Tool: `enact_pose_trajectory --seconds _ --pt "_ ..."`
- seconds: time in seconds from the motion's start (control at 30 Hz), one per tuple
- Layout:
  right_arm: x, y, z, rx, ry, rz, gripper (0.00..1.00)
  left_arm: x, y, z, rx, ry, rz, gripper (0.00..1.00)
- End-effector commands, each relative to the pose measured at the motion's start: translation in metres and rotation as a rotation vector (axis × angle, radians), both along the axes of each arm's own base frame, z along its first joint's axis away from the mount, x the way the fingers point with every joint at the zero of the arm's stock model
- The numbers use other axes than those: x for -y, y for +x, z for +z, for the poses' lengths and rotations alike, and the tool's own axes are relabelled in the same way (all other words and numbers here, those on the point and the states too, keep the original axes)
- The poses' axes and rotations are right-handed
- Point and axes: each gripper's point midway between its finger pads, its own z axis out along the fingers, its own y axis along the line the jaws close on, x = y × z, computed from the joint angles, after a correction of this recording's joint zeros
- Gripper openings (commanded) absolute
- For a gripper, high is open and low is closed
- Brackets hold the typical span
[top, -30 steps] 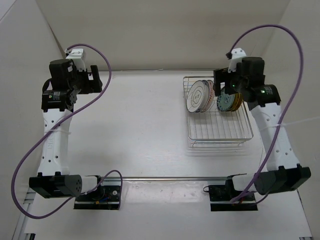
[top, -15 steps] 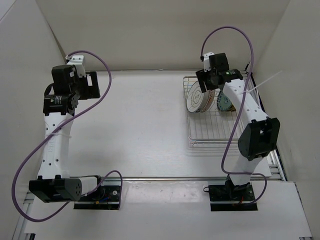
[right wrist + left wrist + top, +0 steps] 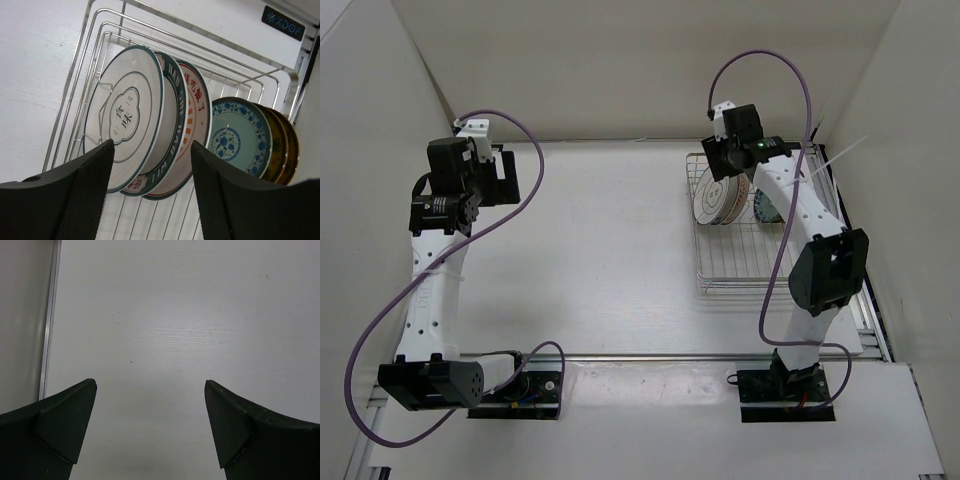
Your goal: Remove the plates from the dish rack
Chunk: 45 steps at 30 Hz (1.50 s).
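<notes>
The right fingers (image 3: pixel 80 200) stand parted, framing the lower edge of the front plates; whether they touch one cannot be told. The plates (image 3: pixel 125 115) stand on edge in the dish rack (image 3: pixel 760 268) at the table's (image 3: pixel 600 250) far right corner: white ringed first, then dark-rimmed, orange-lettered, teal, and golden-yellow behind. The left fingers (image 3: pixel 60 430) gape wide, holding nothing, over the table near its far left corner.
</notes>
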Motion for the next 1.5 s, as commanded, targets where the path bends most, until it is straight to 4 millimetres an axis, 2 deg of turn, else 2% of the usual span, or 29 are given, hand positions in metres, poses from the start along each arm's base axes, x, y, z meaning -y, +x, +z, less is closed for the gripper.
enact_pose_trajectory --seconds 0.0,0.13,0.2,0.33,0.4,0.53,0.6,0.77,0.8,0.83,1.0,1.17,1.2,1.3,1.47 --pt "-0.005 0.013 0.007 0.042 0.02 -0.024 0.66 -0.001 -0.003 0.008 0.029 0.003 0.009 1.0" --pt "-0.005 0.015 -0.001 0.02 0.012 -0.024 0.65 -0.001 -0.003 0.008 0.029 0.003 0.009 1.0" --pt "-0.006 0.016 -0.006 0.012 0.009 -0.024 0.58 -0.001 -0.003 0.008 0.029 0.003 0.009 1.0" --pt "-0.006 0.017 -0.01 0.002 0.013 -0.03 0.58 -0.002 -0.003 0.008 0.029 0.007 0.017 1.0" --pt "-0.006 0.015 -0.012 -0.006 0.01 -0.03 0.5 -0.002 -0.001 0.01 0.038 0.007 0.017 1.0" --pt "-0.01 0.014 -0.024 -0.032 0.0 -0.021 0.5 -0.004 -0.002 0.006 0.029 0.012 0.025 1.0" --pt "-0.009 0.015 -0.028 -0.038 -0.009 -0.028 0.47 -0.004 -0.002 0.006 0.029 0.012 0.025 1.0" --pt "-0.011 0.013 -0.034 -0.053 -0.023 -0.026 0.47 -0.005 -0.002 0.006 0.029 0.016 0.033 1.0" --pt "-0.01 0.013 -0.033 -0.051 -0.029 -0.033 0.45 -0.005 -0.002 0.002 0.02 0.016 0.033 1.0" --pt "-0.01 0.014 -0.038 -0.059 -0.033 -0.033 0.39 -0.006 -0.002 0.002 0.019 0.024 0.028 1.0" --pt "-0.006 0.016 -0.033 -0.043 -0.048 -0.054 0.32 -0.006 -0.001 0.0 0.019 0.024 0.028 1.0" --pt "-0.003 0.015 -0.028 -0.023 -0.086 -0.091 0.17 -0.006 -0.002 -0.004 0.01 0.024 0.028 1.0" --pt "0.0 0.016 -0.019 0.0 -0.088 -0.115 0.17 -0.006 -0.002 -0.004 0.01 0.024 0.028 1.0" --pt "-0.003 0.016 -0.013 0.021 -0.111 -0.126 0.12 -0.006 -0.002 -0.004 0.01 0.024 0.028 1.0" --pt "0.003 0.018 -0.002 0.057 -0.14 -0.175 0.02 -0.006 -0.001 0.0 0.019 0.024 0.028 1.0"
